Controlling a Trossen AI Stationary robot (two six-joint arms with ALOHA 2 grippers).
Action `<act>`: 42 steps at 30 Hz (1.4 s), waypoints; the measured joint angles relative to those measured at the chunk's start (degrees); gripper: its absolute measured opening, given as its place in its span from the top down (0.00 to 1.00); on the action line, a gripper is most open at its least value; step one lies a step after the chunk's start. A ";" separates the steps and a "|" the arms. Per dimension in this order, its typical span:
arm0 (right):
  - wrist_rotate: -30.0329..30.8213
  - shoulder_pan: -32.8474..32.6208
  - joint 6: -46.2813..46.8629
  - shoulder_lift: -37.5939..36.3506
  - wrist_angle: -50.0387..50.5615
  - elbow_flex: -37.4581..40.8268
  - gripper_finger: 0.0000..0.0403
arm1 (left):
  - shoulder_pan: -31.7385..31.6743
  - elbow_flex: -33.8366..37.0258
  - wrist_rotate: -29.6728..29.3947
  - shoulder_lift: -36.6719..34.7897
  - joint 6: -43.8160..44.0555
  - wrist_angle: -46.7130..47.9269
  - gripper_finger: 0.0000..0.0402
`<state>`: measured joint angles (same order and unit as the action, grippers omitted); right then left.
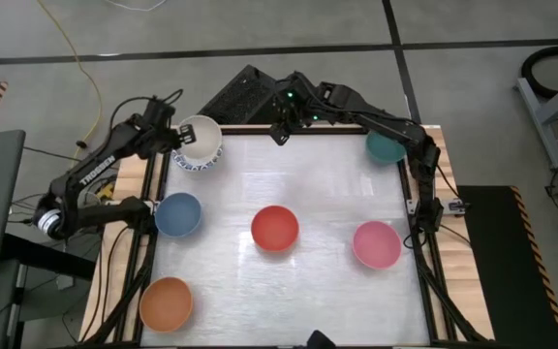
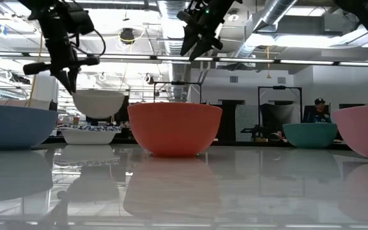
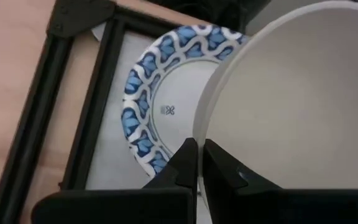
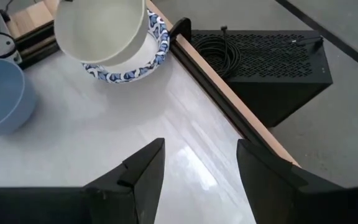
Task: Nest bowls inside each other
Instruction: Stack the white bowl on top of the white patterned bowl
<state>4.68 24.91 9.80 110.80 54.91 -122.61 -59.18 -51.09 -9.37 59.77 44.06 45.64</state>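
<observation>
At upper left of the high view, left gripper [image 1: 175,142] clamped on cream bowl [image 1: 200,137] rim above patterned bowl [image 1: 196,161]; right gripper [image 1: 281,133] at top centre, fingers apart, empty.

- Plain cream round bowl [image 1: 200,138]: lifted clear of the table at the far left, upright, directly above the patterned bowl.
- Blue-and-white patterned bowl with white inside [image 1: 194,163]: on the table beneath it.
- Blue bowl [image 1: 178,214]: left side.
- Orange bowl [image 1: 167,303]: near left.
- Red bowl [image 1: 275,229]: centre.
- Pink bowl [image 1: 377,244]: right.
- Teal bowl [image 1: 385,148]: far right.
</observation>
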 joint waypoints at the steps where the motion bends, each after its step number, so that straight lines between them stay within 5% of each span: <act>1: 0.00 0.00 0.00 0.00 0.06 0.00 0.46 | -0.62 0.00 0.05 0.82 -0.04 -0.32 1.00; 12: -0.03 -0.49 -1.16 0.00 1.85 0.02 0.46 | -2.05 0.04 -0.96 3.62 5.74 -0.38 1.00; 22: -0.03 -0.85 -1.57 0.02 1.84 0.02 0.46 | 3.55 0.04 -8.86 4.20 36.99 -1.54 1.00; 42: -0.08 -1.57 -5.00 0.05 2.06 0.02 0.46 | 8.08 0.04 -5.88 14.27 52.47 3.12 1.00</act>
<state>4.60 23.33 4.80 110.85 56.97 -122.58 -51.10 -51.05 -15.25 74.04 96.53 48.76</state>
